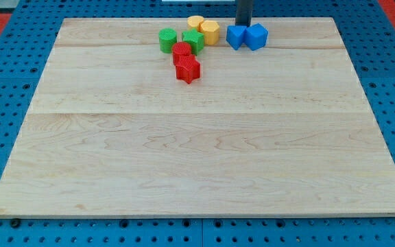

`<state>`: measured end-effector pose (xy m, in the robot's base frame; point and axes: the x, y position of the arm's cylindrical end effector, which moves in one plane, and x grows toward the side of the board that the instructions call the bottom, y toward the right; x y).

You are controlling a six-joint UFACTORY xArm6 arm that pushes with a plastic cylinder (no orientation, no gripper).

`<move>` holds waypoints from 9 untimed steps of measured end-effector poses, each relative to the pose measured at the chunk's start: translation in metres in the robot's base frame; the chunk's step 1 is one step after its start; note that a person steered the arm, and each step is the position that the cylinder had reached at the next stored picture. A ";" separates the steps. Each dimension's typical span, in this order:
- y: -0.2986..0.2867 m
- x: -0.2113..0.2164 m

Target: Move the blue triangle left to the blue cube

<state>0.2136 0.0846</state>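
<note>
Two blue blocks stand touching near the board's top edge, right of centre. The left one [235,37] looks like the blue triangle. The right one [257,36] looks like the blue cube, with a corner turned toward the view's bottom. My dark rod comes down from the view's top. My tip [243,25] rests just behind the two blue blocks, above the seam between them, touching or nearly touching them.
Two yellow blocks [196,23] [210,31] sit left of the blue pair. Two green blocks [167,40] [193,41] lie further left. A red block [182,52] and a red star-like block [188,69] sit below them. The wooden board [197,151] lies on a blue pegboard.
</note>
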 end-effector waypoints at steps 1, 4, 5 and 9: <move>0.014 0.010; 0.045 0.038; 0.045 0.039; -0.025 0.029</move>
<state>0.2427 0.0594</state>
